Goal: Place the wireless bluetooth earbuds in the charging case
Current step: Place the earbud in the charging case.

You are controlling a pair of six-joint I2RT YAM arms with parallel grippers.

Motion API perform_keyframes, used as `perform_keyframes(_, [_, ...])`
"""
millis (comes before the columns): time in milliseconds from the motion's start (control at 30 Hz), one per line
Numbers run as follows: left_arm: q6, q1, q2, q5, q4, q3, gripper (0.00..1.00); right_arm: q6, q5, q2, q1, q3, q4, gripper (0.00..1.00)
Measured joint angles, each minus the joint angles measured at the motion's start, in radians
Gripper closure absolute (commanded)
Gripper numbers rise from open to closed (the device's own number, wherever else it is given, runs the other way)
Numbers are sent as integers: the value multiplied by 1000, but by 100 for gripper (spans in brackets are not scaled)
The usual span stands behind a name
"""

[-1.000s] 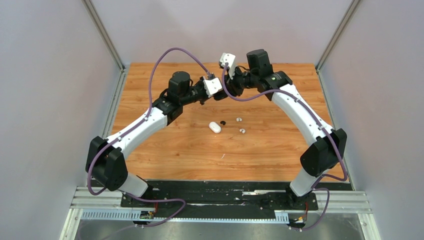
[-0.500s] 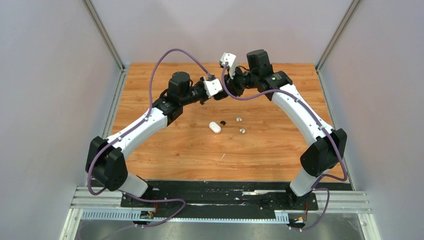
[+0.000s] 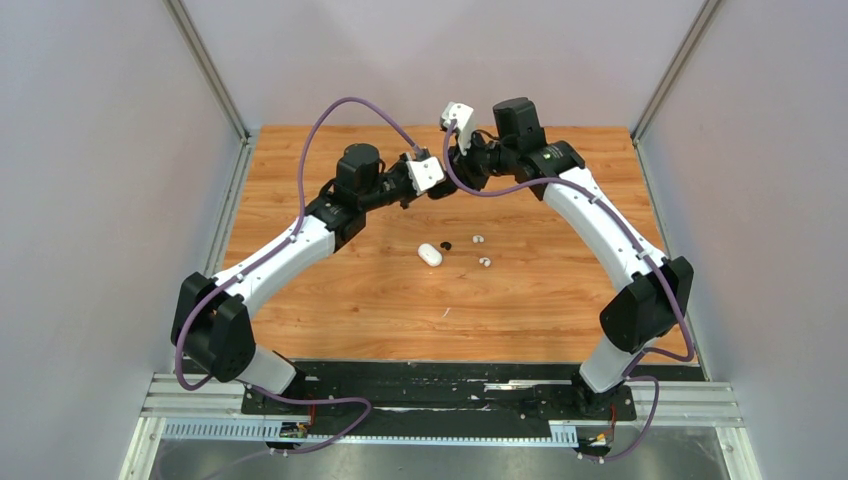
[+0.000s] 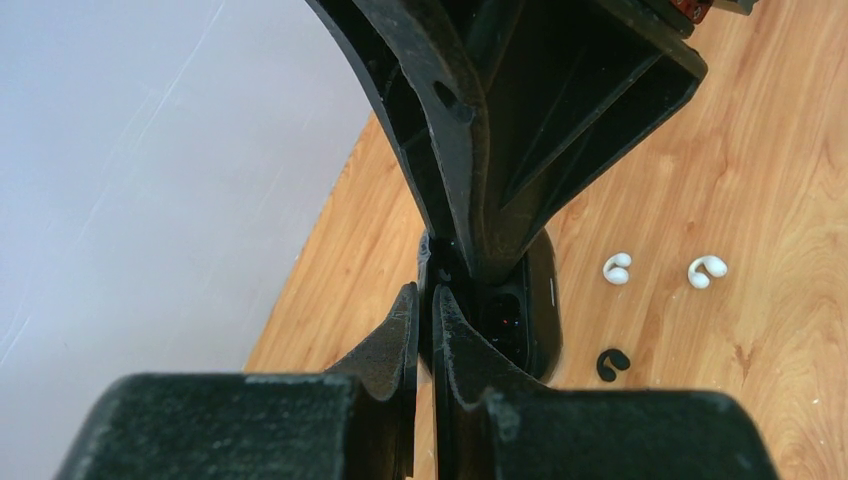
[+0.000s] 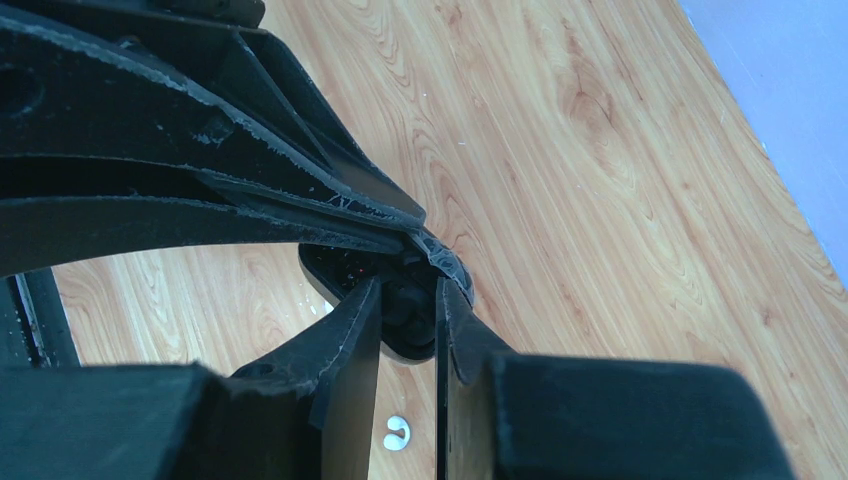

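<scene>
Left gripper nearly closed, pinching the edge of the open black charging case, held above the table; right gripper narrow, clamped on a dark rounded piece at the case mouth, bud or lid unclear; two white earbuds and one black earbud loose on the wood, near the white case.
</scene>
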Motion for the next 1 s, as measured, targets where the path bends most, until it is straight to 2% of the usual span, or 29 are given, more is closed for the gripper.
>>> perform_keyframes(433, [-20, 0, 0, -8, 28, 0, 100, 72, 34, 13, 5, 29, -8, 63])
perform_keyframes(767, [-19, 1, 0, -19, 31, 0, 100, 137, 27, 19, 4, 50, -24, 43])
perform_keyframes(1000, [-19, 1, 0, -19, 33, 0, 100, 176, -57, 19, -25, 55, -26, 39])
